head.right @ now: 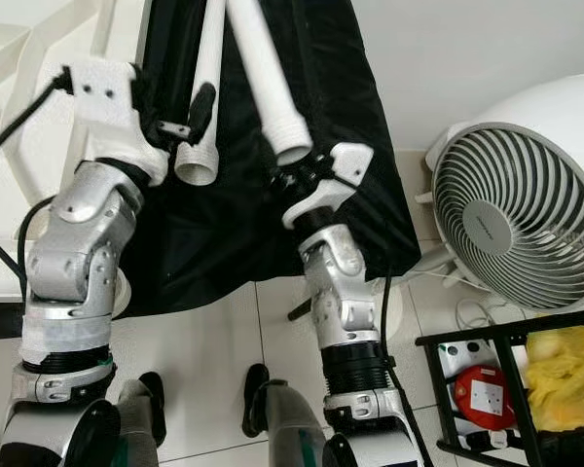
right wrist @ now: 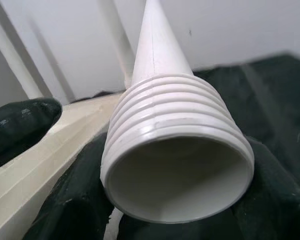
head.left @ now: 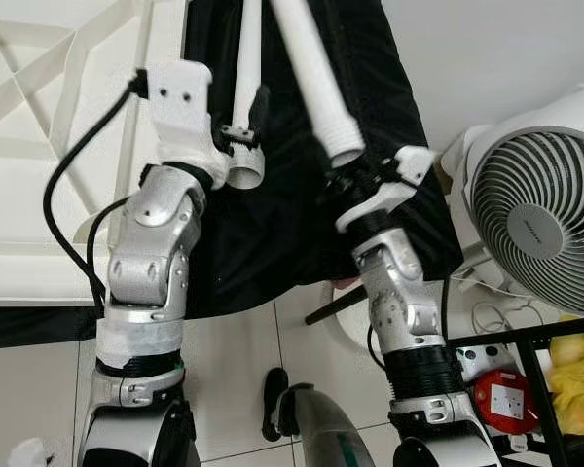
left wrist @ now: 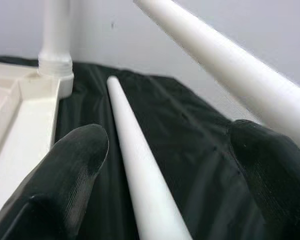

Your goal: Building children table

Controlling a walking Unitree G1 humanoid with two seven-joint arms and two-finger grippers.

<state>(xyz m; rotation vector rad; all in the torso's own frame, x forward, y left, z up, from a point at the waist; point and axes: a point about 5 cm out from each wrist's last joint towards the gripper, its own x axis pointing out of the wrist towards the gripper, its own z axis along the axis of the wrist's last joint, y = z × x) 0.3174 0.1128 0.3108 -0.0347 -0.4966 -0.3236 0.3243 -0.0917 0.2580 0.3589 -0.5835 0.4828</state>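
With our right end effector (head.right: 294,167) clenched on a threaded white leg (head.left: 316,83) above the black cloth (head.left: 302,214) and our left end effector (head.left: 241,126) released around another leg (head.left: 245,68) lying on that cloth, we judge the next move is screwing the held leg into the white tabletop (head.left: 39,146) beside the cloth

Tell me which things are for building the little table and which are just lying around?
For the table: threaded white leg in the right gripper; second white leg at the left gripper; white tabletop.

Lying around: fan; black cloth; black rack.
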